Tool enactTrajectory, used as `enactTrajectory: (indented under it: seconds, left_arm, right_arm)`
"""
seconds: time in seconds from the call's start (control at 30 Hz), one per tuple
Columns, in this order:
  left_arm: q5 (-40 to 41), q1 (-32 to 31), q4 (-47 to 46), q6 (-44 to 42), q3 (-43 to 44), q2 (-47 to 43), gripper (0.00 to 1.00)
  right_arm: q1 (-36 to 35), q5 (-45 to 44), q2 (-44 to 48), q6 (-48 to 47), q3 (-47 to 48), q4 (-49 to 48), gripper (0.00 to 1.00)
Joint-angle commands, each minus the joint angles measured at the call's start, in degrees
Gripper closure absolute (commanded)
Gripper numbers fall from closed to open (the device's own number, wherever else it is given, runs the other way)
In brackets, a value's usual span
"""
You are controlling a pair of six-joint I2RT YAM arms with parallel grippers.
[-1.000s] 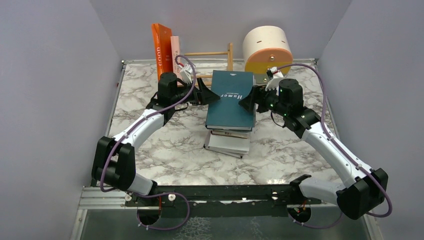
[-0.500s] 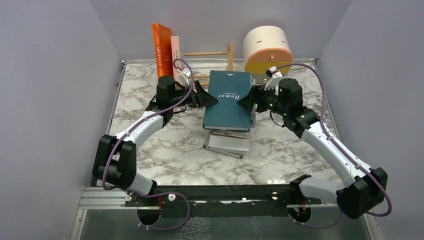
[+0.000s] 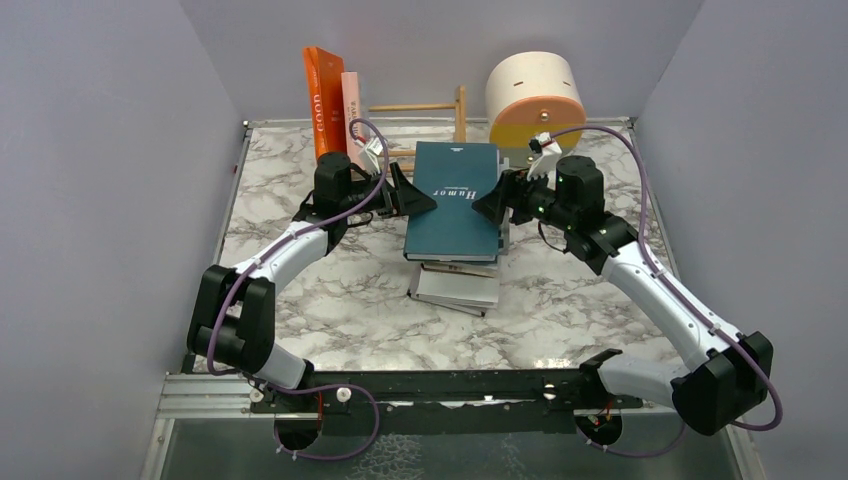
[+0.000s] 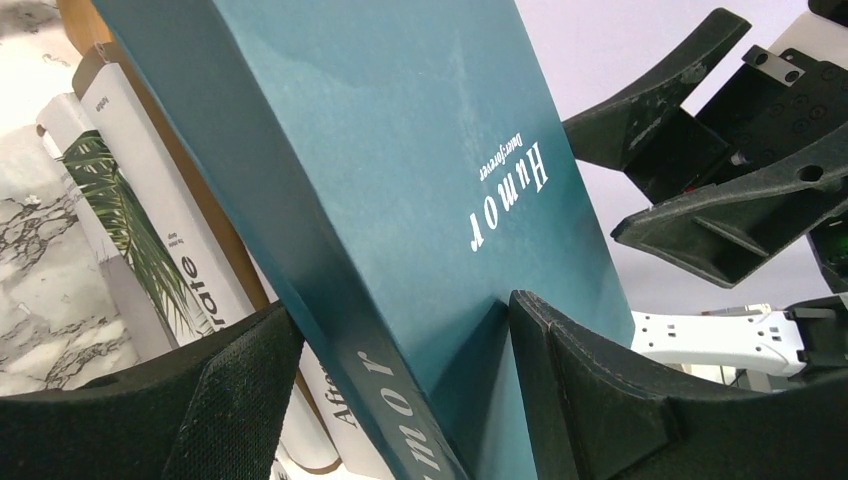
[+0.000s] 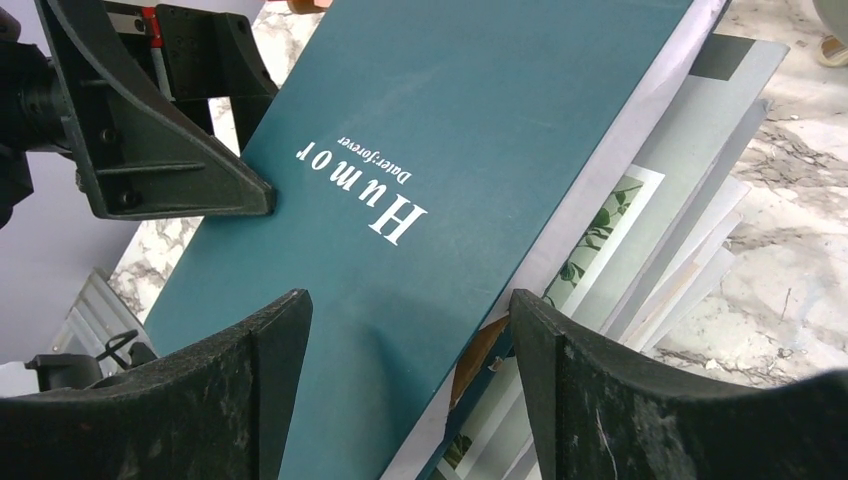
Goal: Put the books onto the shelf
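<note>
Starting with the teal book [image 3: 455,200], we find it cover-up on top of the stack [image 3: 455,285] in the middle of the surface [image 3: 300,300]. It sits a little skewed over the books beneath and close in front of the shelf [image 3: 425,108] at the back.

The left gripper [image 3: 420,195] has its jaws part open across the spine edge. The right gripper [image 3: 485,205] straddles the opposite long edge, its jaws standing wider than the book and not pinching it.

Our first worry is that right side. In the right wrist view the white book [image 5: 640,150] directly under the teal one also lies between the jaws. Closing there could trap both books or wedge a finger between them, and a lift might then drag the stack sideways.

If the right side misses altogether, the book hangs from the spine grip alone. We judge a hardcover this broad would then sag or twist out, or the cover could flop open.

Uneven lifting by the two arms could also lever it loose.

Further out, the orange book [image 3: 322,100] and pink book [image 3: 350,100] stand upright by the shelf's left end. A wide swing could knock them over. The right arm also works close to the round drawer unit [image 3: 535,95].
</note>
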State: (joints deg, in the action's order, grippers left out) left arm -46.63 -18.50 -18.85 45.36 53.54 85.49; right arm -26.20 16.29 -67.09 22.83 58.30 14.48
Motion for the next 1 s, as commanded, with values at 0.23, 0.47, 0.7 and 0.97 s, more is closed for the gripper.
enactTrajectory:
  seconds: [0.23,0.47,0.7,0.97]
  left_arm:
    - [-6.1,-0.4,-5.2,2.5,1.5,1.2,0.34]
    - [-7.2,-0.6,-9.1,5.6,2.1,1.1,0.35]
    - [-7.5,-0.6,-10.2,7.0,4.0,1.3,0.45]
    - [-7.5,-0.6,-10.9,7.6,6.4,2.4,0.6]
  right_arm:
    - [-0.3,4.7,-1.7,0.0,-0.7,-5.4,0.3]
    - [-0.3,6.8,-2.4,-0.2,-0.5,-7.4,0.31]
    - [-0.4,8.3,-2.8,0.0,0.3,-8.8,0.32]
    - [-0.7,8.4,-1.9,-0.5,1.2,-9.5,0.32]
